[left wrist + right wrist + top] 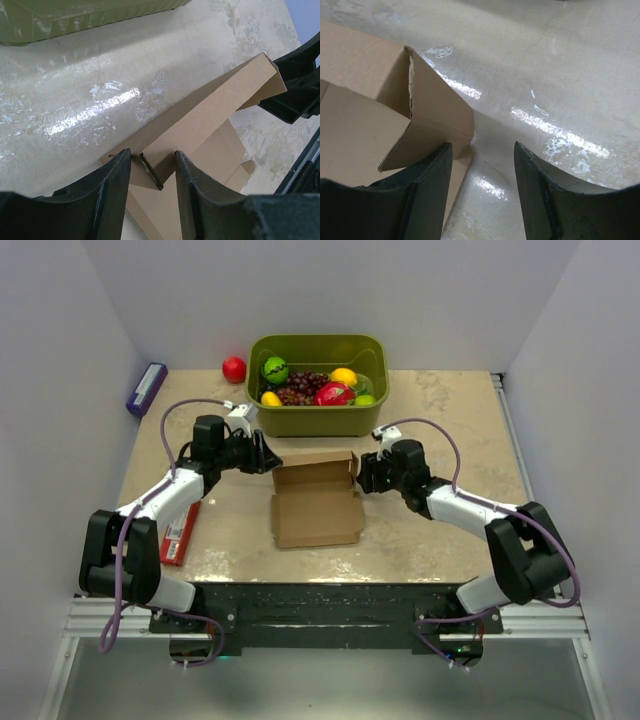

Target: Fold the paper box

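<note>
A: Left gripper [152, 159] right up against the lens on the left wrist cam, status?
B: Clamped on the paper box [315, 502]. Both fingers [107, 197] pressed onto the folded end of the raised back wall, cardboard wedged between, no gap visible. From above: gripping at the box's left rear corner

A: Right gripper [482, 147]?
B: Apart, nothing held. Only bare table [560, 90] between the jaws. One finger [420, 200] touching or just overlapping the box's upright side flap, can't tell which. From above: sitting at the right rear corner

A: Box location?
B: Middle of the table, between the two grippers, just in front of the green tub [318, 422], not touching it. Base panel lying flat on the side toward the arm bases, back wall standing up along the far edge. Small slit showing at the right rear corner, at the join of wall and side flap

A: Anything else around?
B: Fruit in the tub: grapes [303, 390] plus red, yellow and green pieces. Red ball [234, 369] on the table just left of the tub. Slim red pack [181, 532] flat beside the left forearm, well apart from the box. Purple pack [146, 388] at the far left edge of the table
</note>
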`<state>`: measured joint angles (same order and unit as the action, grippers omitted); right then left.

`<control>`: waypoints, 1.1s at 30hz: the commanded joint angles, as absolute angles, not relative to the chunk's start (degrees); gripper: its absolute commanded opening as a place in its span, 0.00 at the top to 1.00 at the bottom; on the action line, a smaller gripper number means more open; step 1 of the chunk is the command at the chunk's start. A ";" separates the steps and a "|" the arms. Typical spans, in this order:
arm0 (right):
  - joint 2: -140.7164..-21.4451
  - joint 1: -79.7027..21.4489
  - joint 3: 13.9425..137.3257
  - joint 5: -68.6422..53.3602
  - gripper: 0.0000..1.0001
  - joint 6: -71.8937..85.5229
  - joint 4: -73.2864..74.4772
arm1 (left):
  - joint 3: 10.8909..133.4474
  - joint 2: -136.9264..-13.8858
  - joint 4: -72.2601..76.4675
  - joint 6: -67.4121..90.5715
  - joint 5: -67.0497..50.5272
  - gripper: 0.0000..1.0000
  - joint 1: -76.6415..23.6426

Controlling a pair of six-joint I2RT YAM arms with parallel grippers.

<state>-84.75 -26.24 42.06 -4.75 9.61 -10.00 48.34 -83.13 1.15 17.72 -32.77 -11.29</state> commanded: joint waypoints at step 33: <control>-93.43 -26.72 45.00 -16.53 0.54 4.39 -33.75 | 49.66 -84.64 -2.46 15.03 -32.78 0.57 -11.69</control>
<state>-92.73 -26.30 42.41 -15.20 4.84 -28.60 48.88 -83.48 0.64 16.91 -32.80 -11.29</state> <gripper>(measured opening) 0.505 0.442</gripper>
